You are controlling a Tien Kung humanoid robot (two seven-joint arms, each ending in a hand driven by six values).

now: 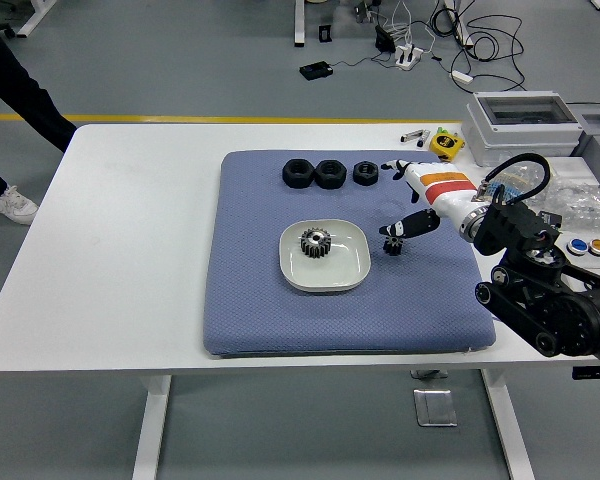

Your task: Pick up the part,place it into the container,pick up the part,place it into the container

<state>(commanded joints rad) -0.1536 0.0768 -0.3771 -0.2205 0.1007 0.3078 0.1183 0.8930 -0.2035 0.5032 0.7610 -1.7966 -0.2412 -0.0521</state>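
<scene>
While one gear (315, 242) lies in the white bowl (350, 266) | right hand (410, 200) hovers over the blue mat (250, 300), fingers spread, empty | small gear (392, 246) just below its thumb.

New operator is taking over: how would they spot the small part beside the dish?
On the blue mat, find the white dish holding a gear. Right of the dish, under the right hand, sits a small black gear, alone, apart from the three black nuts along the mat's far edge.

One head camera looks forward and steeply down over the whole white table (130, 250).
</scene>
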